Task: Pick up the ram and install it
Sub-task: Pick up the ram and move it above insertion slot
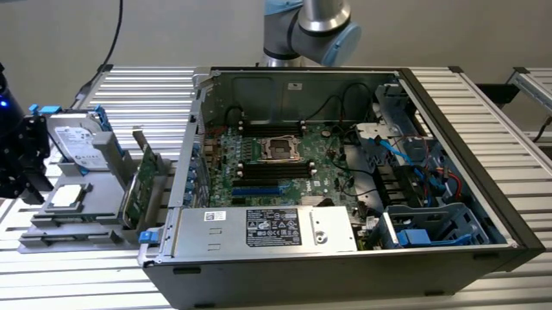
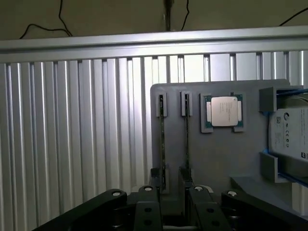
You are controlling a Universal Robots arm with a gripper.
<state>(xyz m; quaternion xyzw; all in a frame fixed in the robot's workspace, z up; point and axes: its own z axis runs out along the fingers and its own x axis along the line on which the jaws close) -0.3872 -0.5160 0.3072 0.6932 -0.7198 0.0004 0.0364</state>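
The ram (image 1: 131, 205) is a long, thin green board standing on edge in a slot of the gray holder (image 1: 61, 226). It sits beside the holder's CPU (image 1: 69, 194), next to a second, similar ram stick, with a taller, wider green expansion card (image 1: 149, 171) across the holder's right end in the exterior view. The holder is a matte gray block with raised brackets and narrow slots, and a silver hard drive (image 1: 76, 139) with blue rails leans upright at one end of it. In the wrist view the two ram sticks show edge-on as thin dark lines along the holder. The CPU has a smooth, pale metal lid, square with rounded corners. The holder rests on a ribbed aluminium table (image 1: 147, 90), and an open computer case (image 1: 302, 284) lies to the exterior view's right of the holder. The gripper (image 2: 172, 183) hangs over the holder at the boards' ends. Its black fingers (image 2: 157, 180) are spread apart with bare holder between them, grasping nothing.
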